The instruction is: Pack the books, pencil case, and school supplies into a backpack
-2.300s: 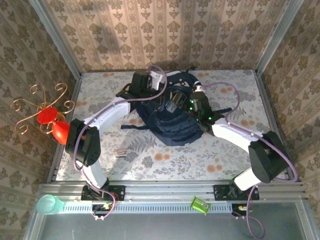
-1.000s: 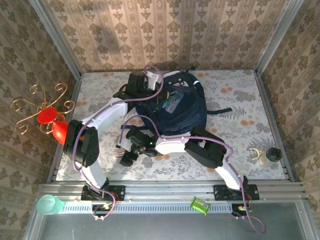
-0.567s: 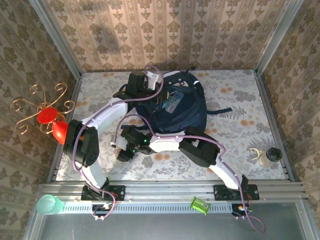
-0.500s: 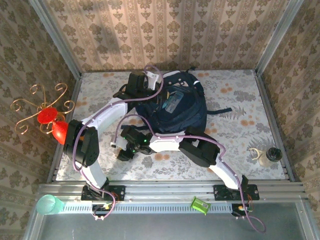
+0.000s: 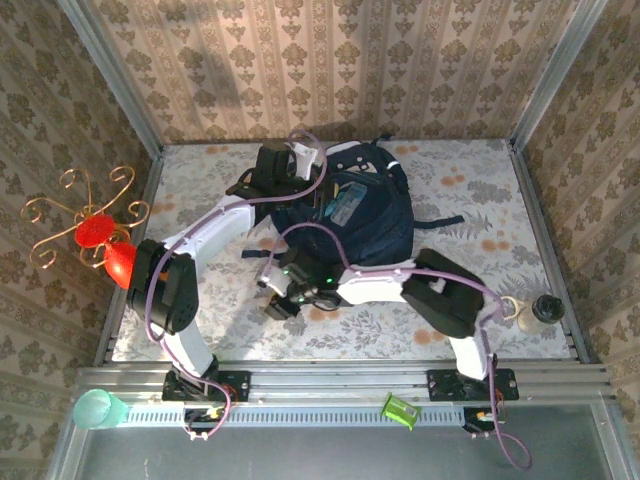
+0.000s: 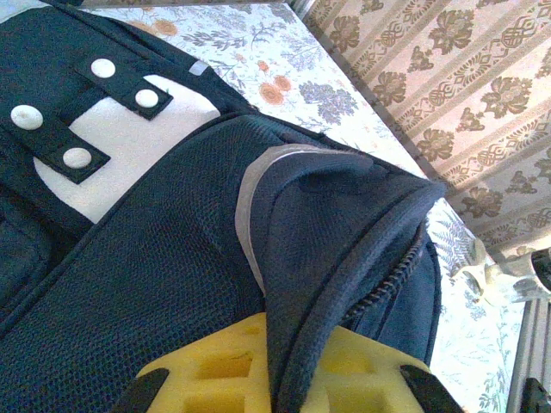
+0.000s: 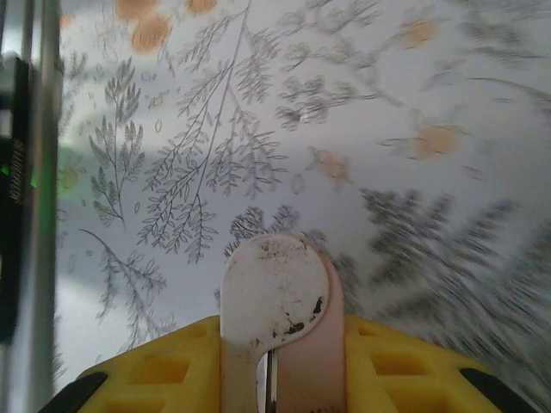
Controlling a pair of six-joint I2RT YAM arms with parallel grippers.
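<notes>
The right gripper (image 7: pixel 280 366) is clamping the pale pink oblong stapler-like item (image 7: pixel 277 301) by its scuffed white end, jaws narrow around it, low over the floral-printed tabletop (image 5: pixel 200 330). The item's long axis is projecting straight out from the fingers. The large dark navy fabric backpack (image 5: pixel 372 222) is lying just beyond this gripper, toward the far side. The left gripper (image 6: pixel 280 383) is pinching a fold of the backpack's zip edge, jaws nearly closed. The mouth is possibly being held open, but its gape is hidden.
</notes>
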